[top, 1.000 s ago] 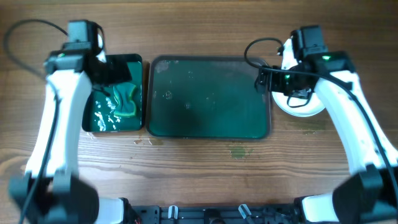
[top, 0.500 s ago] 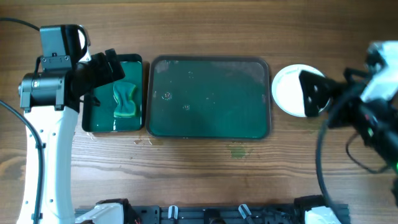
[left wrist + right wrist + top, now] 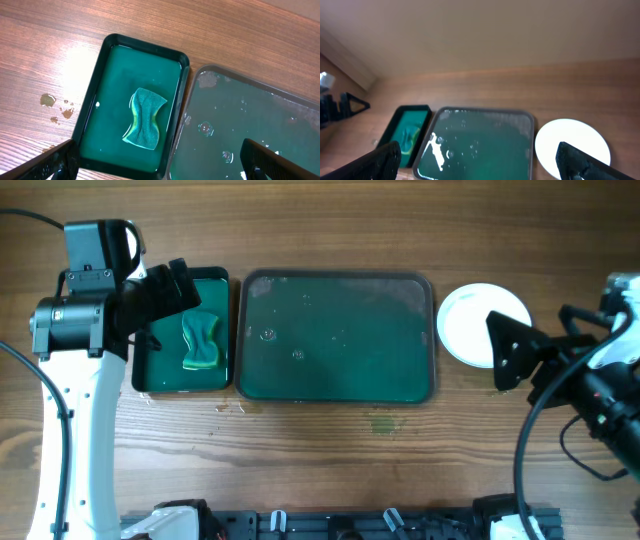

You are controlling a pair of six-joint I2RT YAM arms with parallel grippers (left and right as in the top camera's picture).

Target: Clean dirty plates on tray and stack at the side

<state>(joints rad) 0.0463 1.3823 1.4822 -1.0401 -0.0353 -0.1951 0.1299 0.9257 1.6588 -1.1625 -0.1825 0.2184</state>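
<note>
Plate (image 3: 468, 315) lies partly beneath the spread right hand (image 3: 499, 350).

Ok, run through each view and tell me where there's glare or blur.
Overhead: sharp and evenly lit, only a pale sheen in the upper right corner of the wet large tray. Left wrist: crisp, sponge in focus, a bright glare patch on the table left of the small tray. Right wrist: soft all over, a white glint on the large tray's water, the plate nearly washed out.
</note>
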